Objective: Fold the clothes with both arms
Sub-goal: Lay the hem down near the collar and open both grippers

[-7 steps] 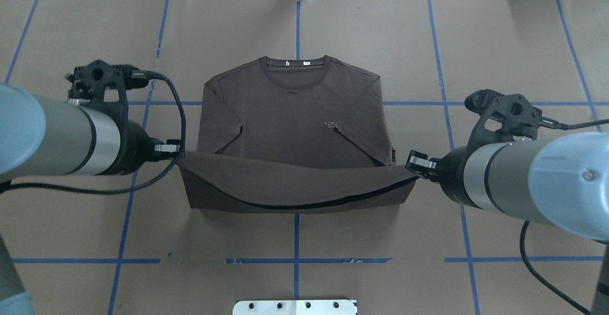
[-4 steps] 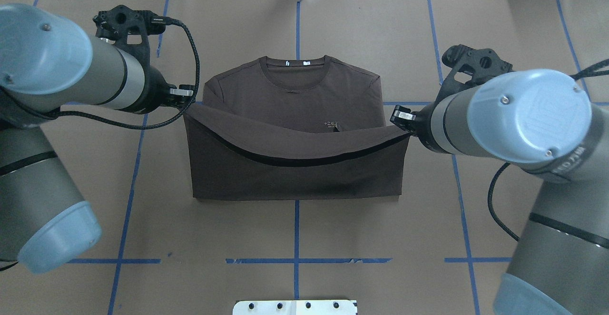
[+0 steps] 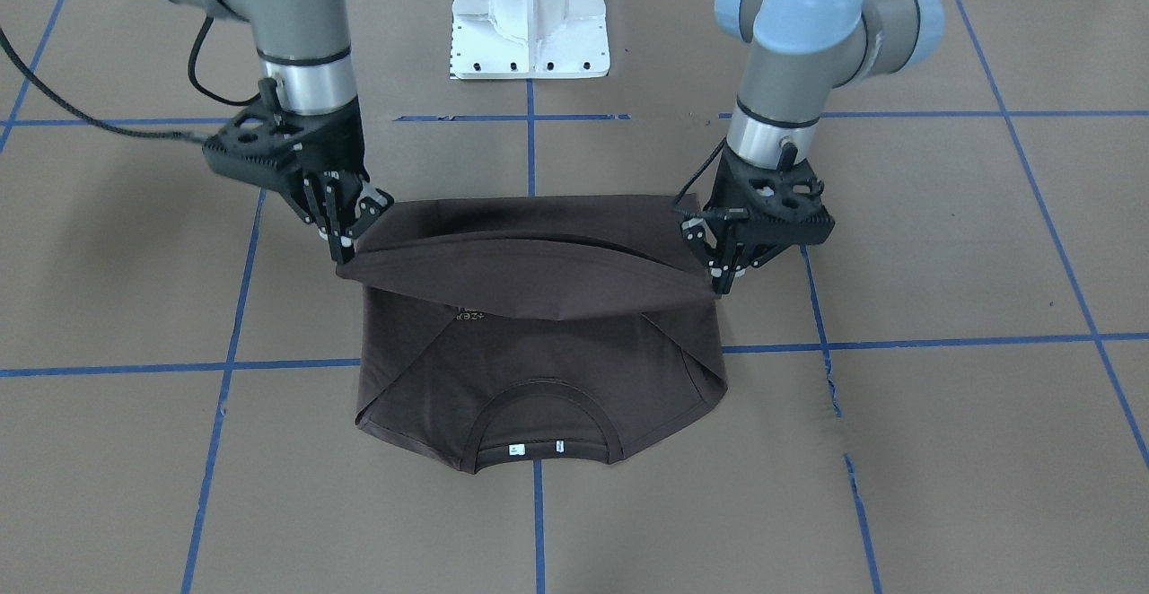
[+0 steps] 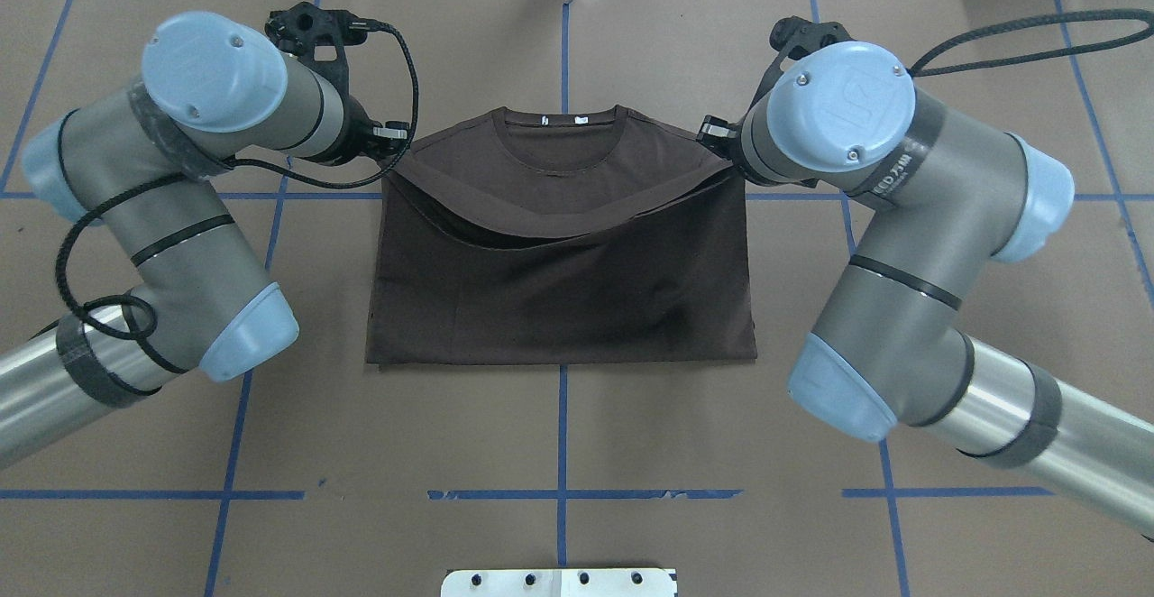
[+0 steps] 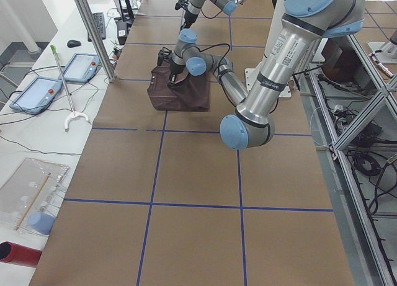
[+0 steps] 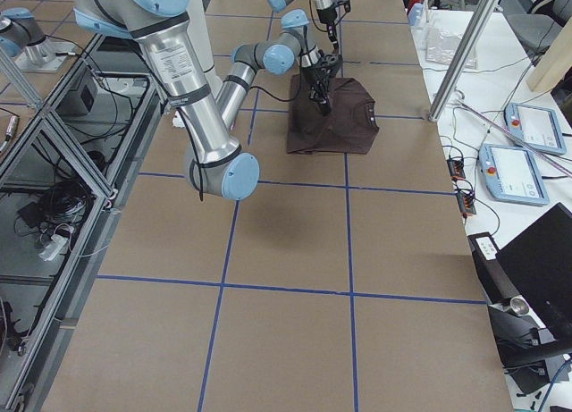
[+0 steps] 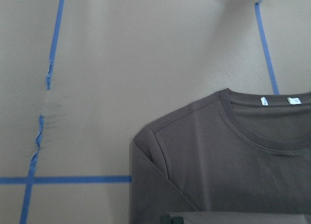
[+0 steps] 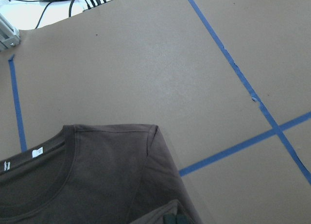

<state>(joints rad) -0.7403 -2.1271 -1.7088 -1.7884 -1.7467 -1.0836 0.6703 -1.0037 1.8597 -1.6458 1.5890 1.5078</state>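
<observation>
1. The T-shirt (image 4: 559, 308) lies on the table (image 4: 721, 453) straight out from the white base (image 3: 530, 29), sleeves tucked in and collar (image 3: 544, 388) at the end farthest from the base
2. The half nearest the base is doubled over, with a straight fold line on that side; the hem (image 3: 530, 284) hangs raised over the chest, farther from the base than the fold line but nearer than the collar
3. The left fingers (image 3: 720, 267) are clenched on the hem corner on the base's left side, and the right fingers (image 3: 342, 233) are clenched on the matching corner on its right side; both pinch through all the layers of cloth
4. The hem sags in the middle between the 2 grips, so the knit looks soft, light and limp; it should drape rather than hold a shape, and it will likely wrinkle if the corners drift together
5. The corners look like the right places to hold, pinching every layer there so none slips free, with the 2 grips apart enough to hold the edge fairly straight
6. By my reading this is the fold in half; what remains is to carry the hem away from the base, lay it level just short of the collar, and let go of both corners together
</observation>
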